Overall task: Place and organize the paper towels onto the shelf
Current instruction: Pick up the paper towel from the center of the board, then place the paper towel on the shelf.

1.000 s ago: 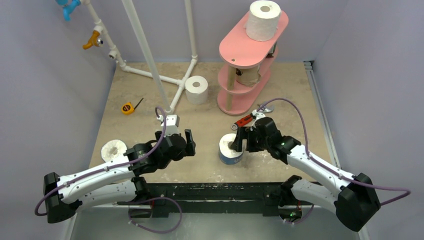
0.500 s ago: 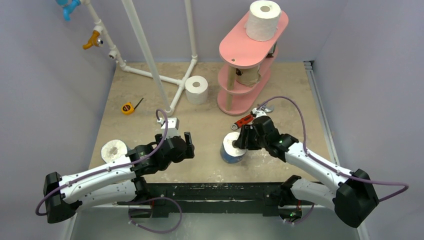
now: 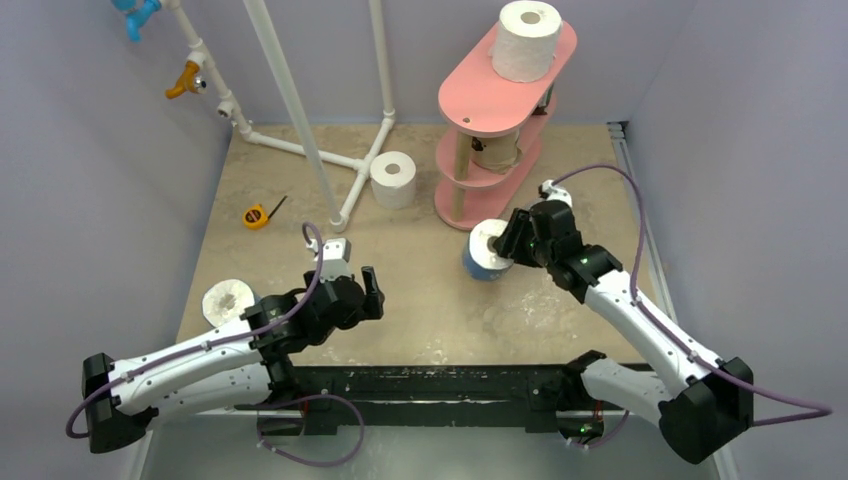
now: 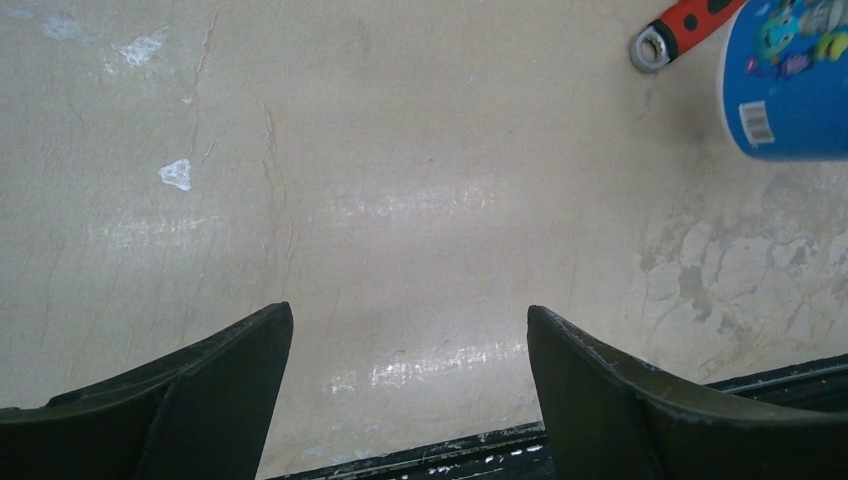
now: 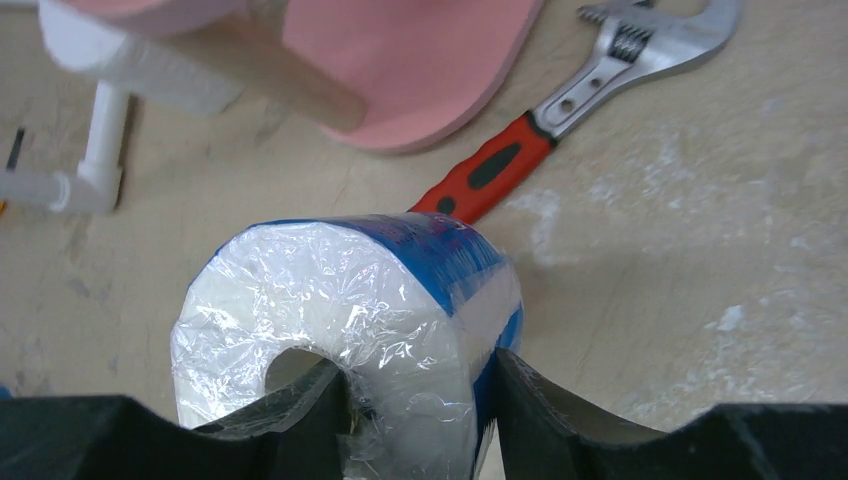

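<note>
Blue-wrapped roll is clamped by its wall in the right gripper, right of centre in the top view, just below the pink shelf. The left gripper is spread wide on nothing, lower left.

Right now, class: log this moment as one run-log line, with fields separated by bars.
right gripper: shut on blue-wrapped roll, beside shelf base | left gripper: open, empty | shelf: white roll on top board

The right gripper clamps the wall of the blue-wrapped roll, one finger in the core, one outside; beyond lies the wrench on the table, its red handle passing behind the roll; farther off stands the pink shelf; a white pipe at far left.
</note>
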You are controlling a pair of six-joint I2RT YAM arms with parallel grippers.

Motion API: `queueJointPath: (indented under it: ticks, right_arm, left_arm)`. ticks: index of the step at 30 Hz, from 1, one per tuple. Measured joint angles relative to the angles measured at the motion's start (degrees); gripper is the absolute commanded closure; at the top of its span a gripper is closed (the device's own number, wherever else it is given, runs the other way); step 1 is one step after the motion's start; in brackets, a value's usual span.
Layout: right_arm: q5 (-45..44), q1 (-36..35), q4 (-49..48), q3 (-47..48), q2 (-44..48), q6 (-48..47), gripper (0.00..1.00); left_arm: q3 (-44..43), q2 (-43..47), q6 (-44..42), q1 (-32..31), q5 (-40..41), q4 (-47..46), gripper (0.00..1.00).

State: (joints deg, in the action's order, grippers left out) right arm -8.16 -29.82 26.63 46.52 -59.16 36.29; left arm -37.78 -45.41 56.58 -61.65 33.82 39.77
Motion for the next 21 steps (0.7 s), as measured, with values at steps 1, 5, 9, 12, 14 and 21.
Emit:
queueJointPath:
  ticks: [1,5,9,12,14,21]
  right_arm:
    - [-0.02,2.34,-0.28,0.39,-0.39,0.37,0.58]
    - [-1.09,9.42,-1.18,0.55,-2.36,2.19,0.59]
    - [-1.97,12.63,-1.46,1.84,-5.44,4.92,0.60]
    - [-3.02,13.99,-1.79,3.93,-7.37,7.08,0.60]
    - [-3.61,14.71,-2.21,5.90,-8.85,8.48,0.60]
    - [-5.70,17.35,-3.82,13.44,-17.42,12.13,0.60]
  left_arm:
    - [0.11,0.44,0.00,0.00,0.00,0.20,0.14]
    - [0.31,2.49,-0.09,0.00,-0.04,0.87,0.14]
    - [0.31,4.22,-0.15,0.00,-0.04,1.79,0.14]
    - [0.74,5.40,-0.17,0.00,-0.04,1.86,0.14]
    - [1.31,6.10,-0.17,0.00,-0.09,1.95,0.14]
    - [2.29,8.04,-0.15,0.00,-0.35,2.38,0.14]
